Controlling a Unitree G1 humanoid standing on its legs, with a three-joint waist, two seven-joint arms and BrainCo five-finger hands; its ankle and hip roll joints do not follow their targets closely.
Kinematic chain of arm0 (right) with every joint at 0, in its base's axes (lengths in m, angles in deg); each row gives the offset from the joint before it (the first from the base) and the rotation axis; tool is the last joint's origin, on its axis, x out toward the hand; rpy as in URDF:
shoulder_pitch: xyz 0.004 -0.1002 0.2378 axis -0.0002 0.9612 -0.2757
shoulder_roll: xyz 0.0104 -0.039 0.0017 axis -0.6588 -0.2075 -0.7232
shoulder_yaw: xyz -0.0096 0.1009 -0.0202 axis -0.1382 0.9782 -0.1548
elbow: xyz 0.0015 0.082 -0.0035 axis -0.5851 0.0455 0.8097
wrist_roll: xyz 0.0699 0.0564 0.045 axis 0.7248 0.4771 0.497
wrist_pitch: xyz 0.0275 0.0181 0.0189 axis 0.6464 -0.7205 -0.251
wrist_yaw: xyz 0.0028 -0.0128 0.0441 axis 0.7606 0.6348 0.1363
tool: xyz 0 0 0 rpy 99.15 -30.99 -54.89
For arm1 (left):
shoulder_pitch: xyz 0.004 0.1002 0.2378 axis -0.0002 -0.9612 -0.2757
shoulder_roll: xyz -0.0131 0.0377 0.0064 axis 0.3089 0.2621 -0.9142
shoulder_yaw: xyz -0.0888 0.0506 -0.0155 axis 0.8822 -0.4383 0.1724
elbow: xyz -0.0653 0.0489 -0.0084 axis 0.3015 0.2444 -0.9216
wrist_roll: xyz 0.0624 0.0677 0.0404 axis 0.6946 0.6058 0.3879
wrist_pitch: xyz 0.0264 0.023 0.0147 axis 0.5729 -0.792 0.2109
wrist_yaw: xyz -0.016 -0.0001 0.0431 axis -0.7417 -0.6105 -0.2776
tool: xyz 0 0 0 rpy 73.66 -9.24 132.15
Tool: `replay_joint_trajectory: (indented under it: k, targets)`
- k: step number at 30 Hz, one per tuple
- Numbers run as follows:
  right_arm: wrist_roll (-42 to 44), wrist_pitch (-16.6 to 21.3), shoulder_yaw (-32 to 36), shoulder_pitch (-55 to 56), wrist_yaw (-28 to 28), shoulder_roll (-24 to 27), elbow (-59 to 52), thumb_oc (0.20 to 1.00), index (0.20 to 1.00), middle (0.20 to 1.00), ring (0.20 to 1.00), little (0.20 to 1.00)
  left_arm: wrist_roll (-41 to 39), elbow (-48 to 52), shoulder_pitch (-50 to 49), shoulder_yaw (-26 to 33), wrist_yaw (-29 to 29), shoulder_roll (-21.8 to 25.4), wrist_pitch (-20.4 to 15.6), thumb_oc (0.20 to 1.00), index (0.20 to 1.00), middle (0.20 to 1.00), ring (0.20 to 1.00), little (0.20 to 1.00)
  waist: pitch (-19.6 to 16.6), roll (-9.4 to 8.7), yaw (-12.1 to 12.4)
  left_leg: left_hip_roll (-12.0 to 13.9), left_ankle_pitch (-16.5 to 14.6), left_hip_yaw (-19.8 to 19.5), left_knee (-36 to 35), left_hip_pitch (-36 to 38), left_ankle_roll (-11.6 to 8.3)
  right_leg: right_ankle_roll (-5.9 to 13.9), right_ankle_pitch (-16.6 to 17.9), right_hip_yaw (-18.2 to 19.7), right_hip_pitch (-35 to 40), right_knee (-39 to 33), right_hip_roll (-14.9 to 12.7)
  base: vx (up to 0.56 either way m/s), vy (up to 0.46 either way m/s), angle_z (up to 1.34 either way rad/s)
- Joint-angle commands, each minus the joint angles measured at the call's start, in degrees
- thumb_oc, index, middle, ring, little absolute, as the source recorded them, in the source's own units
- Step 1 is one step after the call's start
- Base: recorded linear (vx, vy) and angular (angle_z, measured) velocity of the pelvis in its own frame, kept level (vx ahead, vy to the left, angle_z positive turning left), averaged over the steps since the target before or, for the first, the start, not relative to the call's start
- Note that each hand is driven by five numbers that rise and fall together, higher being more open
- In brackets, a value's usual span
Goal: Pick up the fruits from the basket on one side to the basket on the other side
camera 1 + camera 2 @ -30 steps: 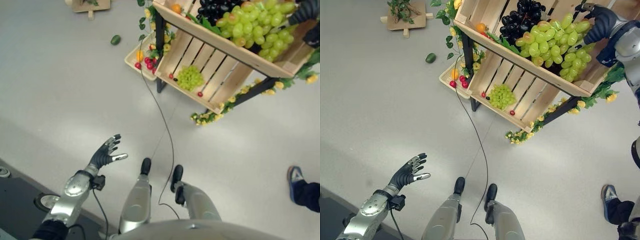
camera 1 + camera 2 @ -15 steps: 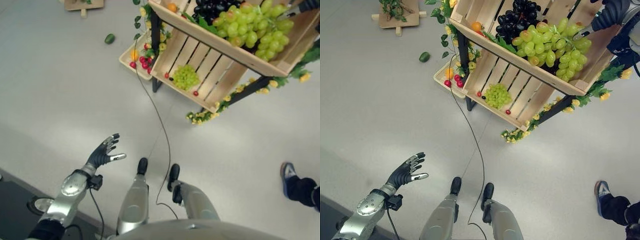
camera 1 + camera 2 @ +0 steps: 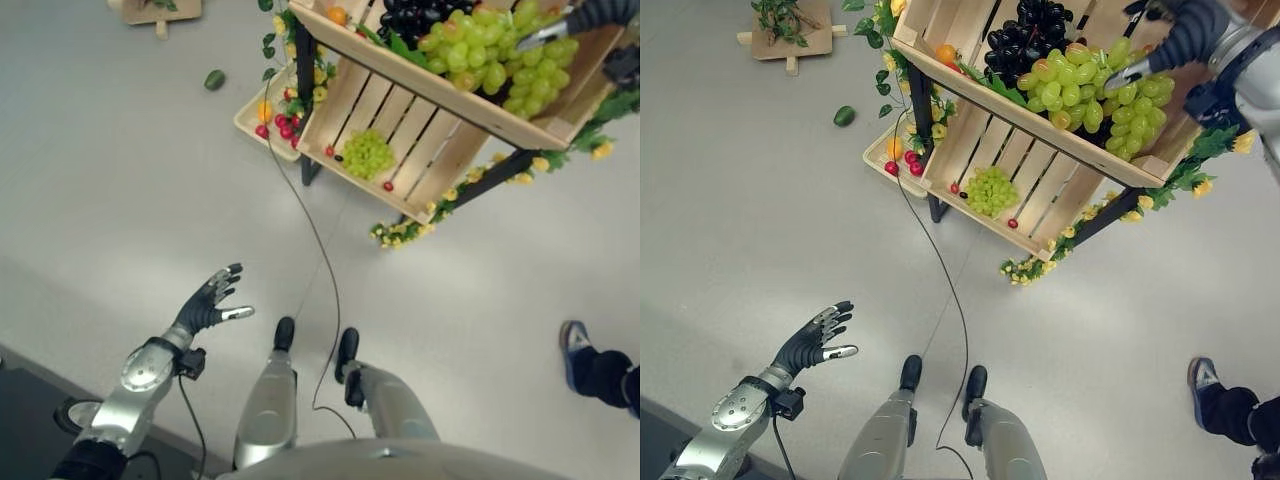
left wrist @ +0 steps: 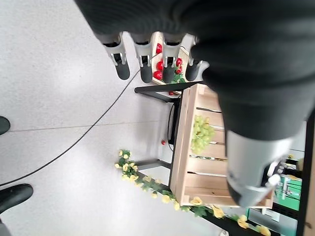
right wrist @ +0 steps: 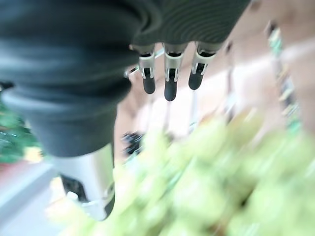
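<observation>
Nearest to me, my left hand (image 3: 812, 340) hangs low over the grey floor (image 3: 760, 200), with its fingers straight and spread, and it holds nothing. It is well apart from the fruit stand, so I judge it has no part in the coming move.

Farther out stands the slanted stand of pale wooden slatted crates (image 3: 1040, 190). In the lower crate a small bunch of light green grapes (image 3: 987, 189) lies on the slats near the front edge, with some small red berries beside it. On a low tray at the stand's left corner lie red fruits and one orange fruit (image 3: 895, 152). One small green fruit (image 3: 844, 116) lies alone on the floor, away from the stand.

In the upper crate (image 3: 970, 85), the big bunch of green grapes (image 3: 1085, 85) lies to the right of a bunch of dark purple grapes (image 3: 1025, 35). Its long axis runs along the crate, toward the right corner.

My right hand (image 3: 1170, 40) is above the right end of this green bunch, with fingers relaxed and extended, open and holding nothing; the thumb tip is very near the grapes. The bunch is just below and to the left of this hand, so the right hand is much the nearer one. I think it must go down and close.
</observation>
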Motion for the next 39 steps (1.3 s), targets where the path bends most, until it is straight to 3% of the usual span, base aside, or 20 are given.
replay_joint_trajectory:
  k: [1, 14, 29, 34, 37, 38, 39]
  targets:
    - [6.1, 2.7, 4.2, 5.2, -2.6, 1.1, -4.1, 1.0, 1.0, 1.0, 1.0, 1.0, -1.4, 2.8, -2.5, 3.2, 0.9, 1.0, -3.5, 1.0, 1.0, 1.0, 1.0, 1.0, -2.7, -0.78, -0.6, -0.7, -1.8, -0.1, 2.2, -1.0, 0.5, 6.88, -1.8, -0.3, 1.9, 4.4, -2.8, 0.0, 0.0, 0.0]
    - [12.7, -0.1, 17.6, 36.6, -13.2, -3.8, -27.2, 1.0, 1.0, 1.0, 1.0, 1.0, 0.2, 2.7, -3.2, 4.1, 3.2, 0.1, -3.8, 1.0, 1.0, 1.0, 1.0, 1.0, -4.4, -0.4, -0.7, -1.2, -2.3, -0.4, 2.6, 0.3, 0.45, 6.81, -2.0, -1.1, 3.9, 3.6, -3.2, 0.0, -0.005, 0.0]
    - [14.2, -3.6, 17.7, 52.1, -19.0, -15.8, -37.5, 1.0, 1.0, 1.0, 1.0, 1.0, 2.8, 0.1, -3.8, 5.7, 4.2, -4.5, -3.7, 1.0, 1.0, 1.0, 1.0, 1.0, -8.6, -0.42, -0.8, -1.4, -3.4, 0.3, 1.0, 6.3, 0.42, 6.74, -1.5, -1.4, 10.6, -1.0, -2.9, 0.03, -0.005, 0.01]
    - [10.4, -2.1, 24.2, 62.1, -16.8, -22.5, -39.6, 1.0, 1.0, 1.0, 1.0, 1.0, 4.0, -0.8, -5.0, 7.7, 3.6, -6.5, -4.1, 1.0, 1.0, 1.0, 1.0, 1.0, -10.9, -0.56, -1.7, -1.5, -4.0, 0.7, 0.0, 9.1, 0.65, 6.77, -1.6, -1.4, 13.1, -2.1, -2.7, 0.07, 0.007, 0.03]
    - [4.3, 1.0, 29.8, 69.6, -12.4, -30.6, -37.8, 1.0, 1.0, 1.0, 1.0, 1.0, 4.6, -2.4, -6.0, 9.9, 2.3, -8.6, -4.9, 1.0, 1.0, 1.0, 1.0, 1.0, -12.6, -0.15, -2.9, -1.3, -4.1, 1.2, -1.5, 10.9, 0.77, 6.87, -1.6, -1.1, 14.4, -3.2, -2.4, 0.06, 0.017, -0.05]
    - [4.2, 1.0, 29.9, 69.8, -12.3, -30.7, -37.9, 1.0, 1.0, 1.0, 1.0, 1.0, 4.6, -2.4, -6.0, 9.8, 2.3, -8.5, -4.9, 1.0, 1.0, 1.0, 1.0, 1.0, -12.6, -0.2, -2.8, -1.3, -4.1, 1.3, -1.6, 11.0, 0.76, 6.87, -1.6, -1.1, 14.5, -3.2, -2.4, 0.07, 0.021, -0.01]
    - [2.7, 2.7, 32.8, 73.7, -10.5, -35.7, -35.5, 1.0, 1.0, 1.0, 1.0, 1.0, 5.2, -3.1, -6.9, 10.9, 1.5, -9.3, -5.4, 1.0, 1.0, 1.0, 1.0, 1.0, -13.6, 0.03, -3.5, -1.2, -4.1, 1.7, -2.5, 12.1, 0.86, 6.95, -1.5, -1.0, 15.2, -4.0, -2.2, 0.06, 0.019, 0.01]
